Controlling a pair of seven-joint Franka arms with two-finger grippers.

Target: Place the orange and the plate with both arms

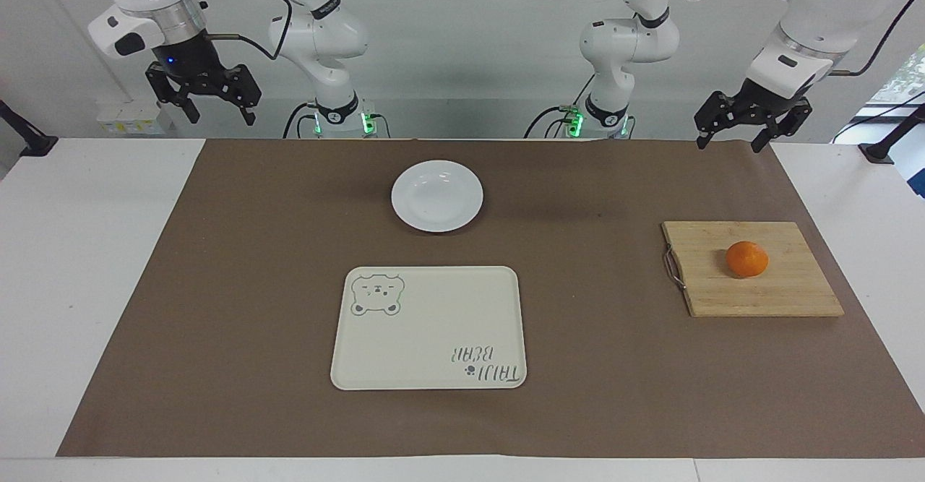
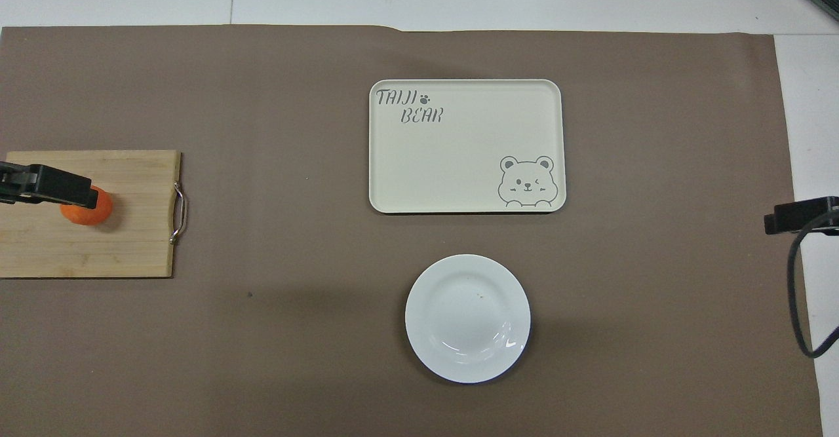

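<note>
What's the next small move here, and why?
Probably lower the left gripper toward the orange, which sits untouched on the cutting board at the left arm's end. Both grippers hang open and raised over the two sides of the table; the right gripper holds nothing either. The plate lies bare on the mat, nearer the robots than the tray, which holds nothing.
</note>
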